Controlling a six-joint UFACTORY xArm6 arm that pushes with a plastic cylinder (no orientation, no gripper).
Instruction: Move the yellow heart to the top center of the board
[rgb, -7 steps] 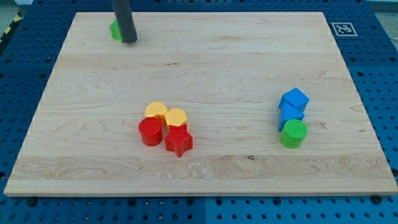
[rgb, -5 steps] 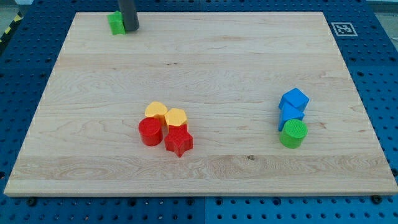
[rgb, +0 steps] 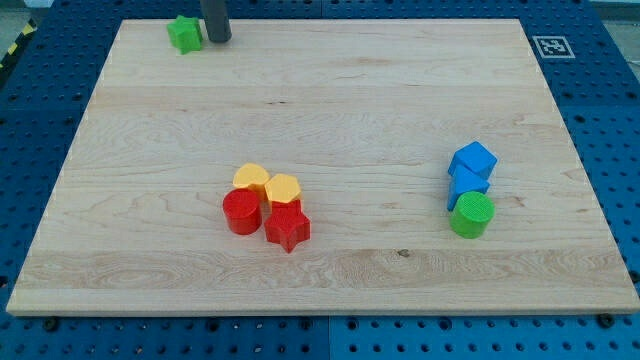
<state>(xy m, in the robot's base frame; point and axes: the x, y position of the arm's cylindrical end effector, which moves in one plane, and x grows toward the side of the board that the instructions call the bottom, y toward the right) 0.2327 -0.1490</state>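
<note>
The yellow heart (rgb: 251, 178) lies left of centre on the wooden board (rgb: 330, 100), in a tight cluster. A second yellow block (rgb: 283, 188) touches its right side. A red cylinder (rgb: 241, 212) and a red star (rgb: 287, 227) sit just below them. My tip (rgb: 218, 40) is at the board's top edge, far above the cluster and to its left. It stands right beside a small green block (rgb: 184, 33).
Two blue blocks (rgb: 472, 160) (rgb: 467, 184) and a green cylinder (rgb: 471, 215) stand in a column at the view's right. A black and white marker (rgb: 550, 46) is at the top right corner. Blue pegboard surrounds the board.
My tip has moved towards the view's top and a little to the right, uncovering the green block. The green block has shifted slightly towards the view's top; no other block has visibly moved.
</note>
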